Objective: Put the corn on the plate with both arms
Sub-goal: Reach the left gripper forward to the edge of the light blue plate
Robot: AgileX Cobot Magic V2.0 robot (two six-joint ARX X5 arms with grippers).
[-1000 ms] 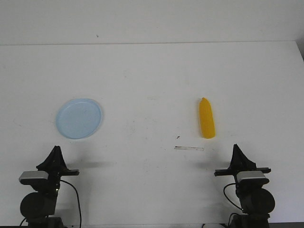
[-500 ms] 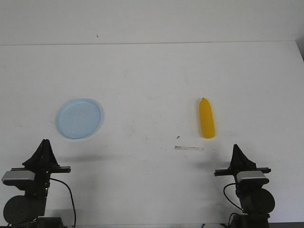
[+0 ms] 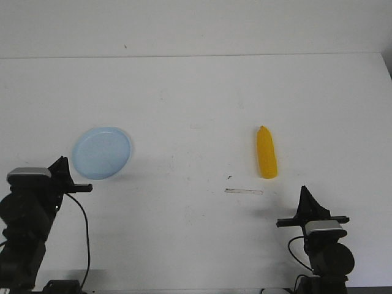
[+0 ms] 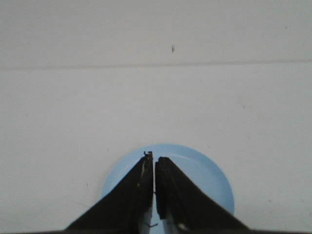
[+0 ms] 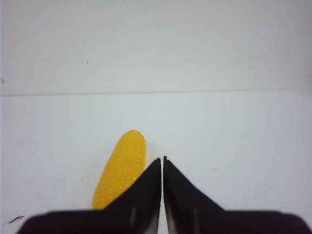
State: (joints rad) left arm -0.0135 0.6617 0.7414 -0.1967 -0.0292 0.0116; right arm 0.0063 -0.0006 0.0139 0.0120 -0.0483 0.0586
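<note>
Presently the left hand is seen with its two black fingers pressed together, only a hairline slit left between them, and nothing is held. In the front view the left hand is raised at the near left of the tabletop, its tip just beside the near-left edge of the plate. From the left wrist view the plate is seen partly covered by the fingers; whether it is touched cannot be told.

The right hand is likewise closed to a thin slit, with nothing gripped. It is seen low at the near right in the front view, pointing away from the robot. The corn is lying flat on the tabletop, beyond the right hand and slightly to its left, apart from it, with the tapered end pointing away. In the right wrist view the corn is partly hidden behind the left finger.

Plate and corn are well apart. A thin pale strip is noted on the tabletop near the corn's near end.
</note>
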